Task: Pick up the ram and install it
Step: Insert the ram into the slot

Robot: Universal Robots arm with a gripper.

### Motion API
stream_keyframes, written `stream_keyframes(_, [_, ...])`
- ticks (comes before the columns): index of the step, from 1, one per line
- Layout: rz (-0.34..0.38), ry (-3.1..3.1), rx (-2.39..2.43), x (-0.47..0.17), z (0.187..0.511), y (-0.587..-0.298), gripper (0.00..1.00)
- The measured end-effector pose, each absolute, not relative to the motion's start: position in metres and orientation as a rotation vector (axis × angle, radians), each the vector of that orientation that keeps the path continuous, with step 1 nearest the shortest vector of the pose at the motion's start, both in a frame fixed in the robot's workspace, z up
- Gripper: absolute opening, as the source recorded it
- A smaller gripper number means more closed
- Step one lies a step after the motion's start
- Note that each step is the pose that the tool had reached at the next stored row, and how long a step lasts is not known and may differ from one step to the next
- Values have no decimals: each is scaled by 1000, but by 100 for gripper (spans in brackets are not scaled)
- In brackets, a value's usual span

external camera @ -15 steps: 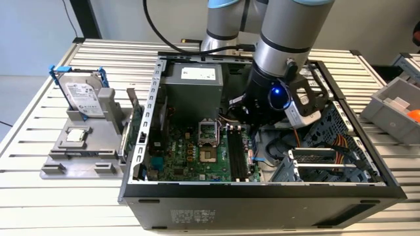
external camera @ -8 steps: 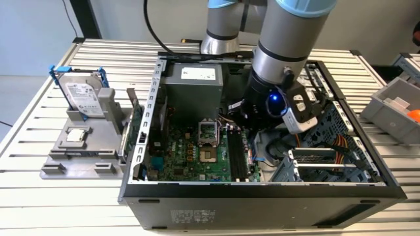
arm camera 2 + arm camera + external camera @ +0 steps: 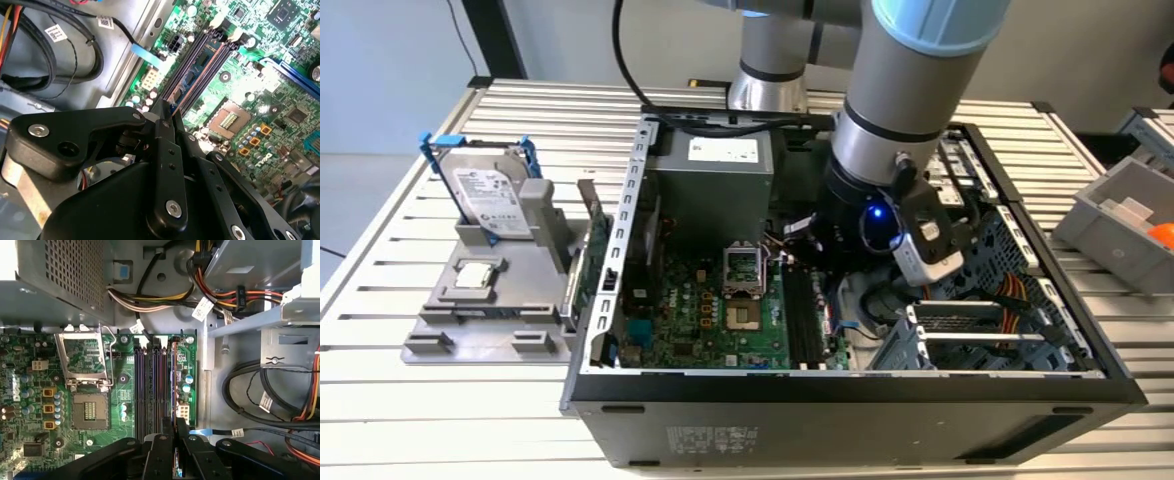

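a robot arm reaches down into an open computer case [image 3: 854,400] on a slatted metal table [image 3: 400,420]. the gripper [image 3: 174,426] is low over the motherboard [image 3: 90,450], its black fingers [image 3: 165,135] pressed together on the end of the ram [image 3: 192,75], a thin stick held on edge above the long black memory slots [image 3: 147,390]. the ram is held along the slots, at the side nearest the bare metal case wall. just beside the slots sits the open processor socket [image 3: 90,410]. bundles of black, yellow and orange cables [image 3: 260,395] crowd the drive bay near the gripper. the power supply [image 3: 707,175] fills the case's far corner. outside the case, on the exterior view's left, a hard drive with blue rails [image 3: 487,190] stands upright in a grey holder [image 3: 480,320].
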State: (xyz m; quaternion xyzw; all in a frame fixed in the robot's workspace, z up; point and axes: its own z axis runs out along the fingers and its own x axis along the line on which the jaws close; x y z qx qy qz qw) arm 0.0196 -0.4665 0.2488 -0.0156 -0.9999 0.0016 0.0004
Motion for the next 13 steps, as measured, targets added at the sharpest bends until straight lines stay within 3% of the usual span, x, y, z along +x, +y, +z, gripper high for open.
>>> stream_keyframes(13, [5,-3141,-14,18,232,-471,0])
